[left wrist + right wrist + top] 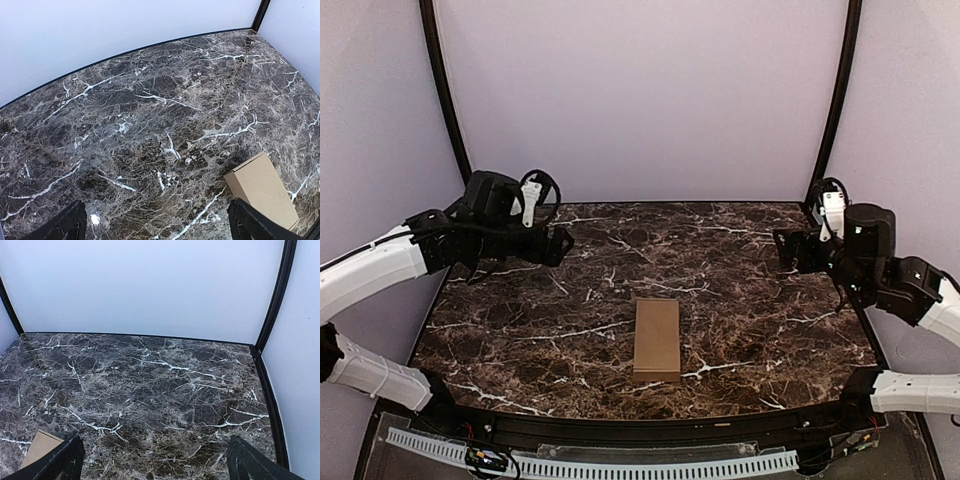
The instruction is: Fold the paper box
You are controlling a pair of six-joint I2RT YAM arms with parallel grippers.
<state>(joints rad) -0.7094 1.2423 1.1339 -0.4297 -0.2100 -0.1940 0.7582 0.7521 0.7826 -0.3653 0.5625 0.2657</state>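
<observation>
The paper box is folded up into a slim closed shape and lies flat on the marble worktop, around the middle and a bit toward the near edge. Its long axis runs near-to-far, one short end facing the arm bases and the other facing the back wall. The left end effector hovers over the far-left part of the worktop and the right end effector over the far-right, so the box sits between them and well apart from both, closer to the front than either. Both have their fingers spread wide with nothing in them. In the left wrist view the box shows at the lower right, its near end tucked behind one dark finger and cut off by the frame. In the right wrist view only a tan corner peeks out at the lower left, behind a finger.
</observation>
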